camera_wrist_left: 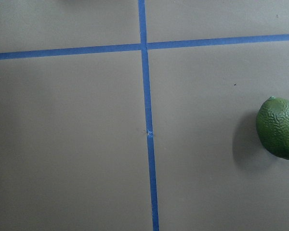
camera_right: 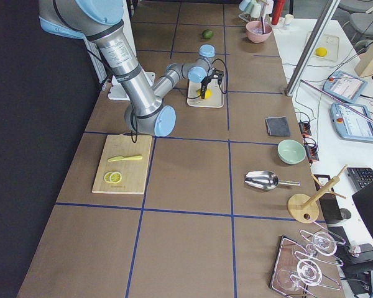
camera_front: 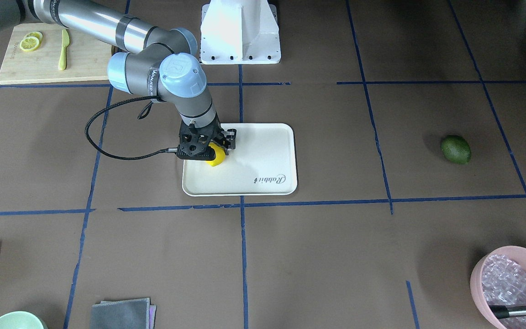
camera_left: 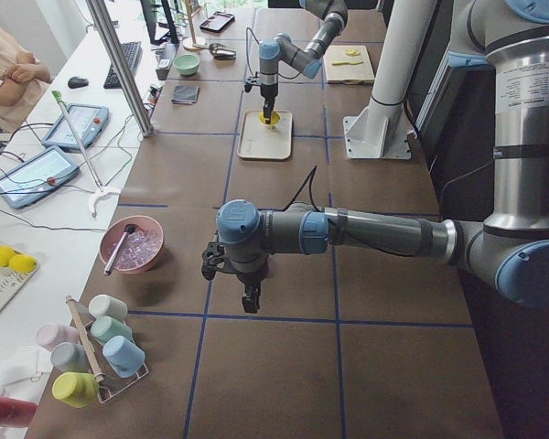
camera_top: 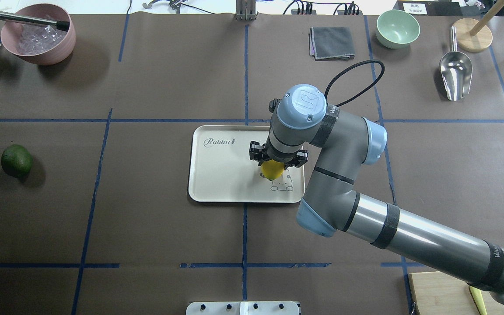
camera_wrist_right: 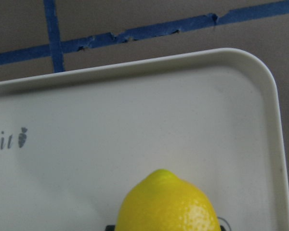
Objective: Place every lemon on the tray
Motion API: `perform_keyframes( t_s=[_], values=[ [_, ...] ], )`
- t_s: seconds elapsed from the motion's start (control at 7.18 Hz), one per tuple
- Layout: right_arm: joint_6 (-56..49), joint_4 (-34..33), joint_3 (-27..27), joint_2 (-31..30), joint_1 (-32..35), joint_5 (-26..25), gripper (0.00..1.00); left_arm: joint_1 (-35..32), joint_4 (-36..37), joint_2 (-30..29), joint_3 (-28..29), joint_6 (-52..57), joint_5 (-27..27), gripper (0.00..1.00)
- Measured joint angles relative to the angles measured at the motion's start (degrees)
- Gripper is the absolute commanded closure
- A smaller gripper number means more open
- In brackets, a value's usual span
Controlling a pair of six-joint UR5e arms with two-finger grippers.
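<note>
— How many lemons do you count there?
— Three whole ones: three yellow lemons (camera_front: 217, 158), and one green lime (camera_front: 455, 149). Also two lemon slices (camera_front: 30, 44).
— And trays?
— At least two trays, one cutting board (camera_front: 89, 59), one knife (camera_front: 64, 50).
— Bowls?
— Two: one pink bowl (camera_top: 57, 51), one green bowl (camera_top: 397, 28). Then one cloth (camera_top: 331, 42), one metal scoop (camera_top: 455, 74).

R arm (camera_top: 409, 234) reaches fwd, right end effector (camera_top: 273, 166) vertical, clamped on yellow lemon (camera_top: 272, 172). L arm (camera_left: 375, 233) extended low, left end effector (camera_left: 251, 300) pointing down, grip state unclear.
</note>
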Motion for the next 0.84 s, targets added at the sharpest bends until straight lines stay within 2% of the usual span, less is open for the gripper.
perform_keyframes(
  t_s=[0.56, 0.84],
  values=[
    [-0.2, 0.1, 1.0, 0.0, 0.1, 0.1, 0.00, 1.9, -0.1, -0.3, -0.3, -0.4, -0.2, 0.00],
    [-0.3, -0.5, 7.6, -2.9, 2.4, 2.4, 0.00, 5.3, -1.0, -0.7, -0.6, -1.5, -2.5, 0.00]
  ],
)
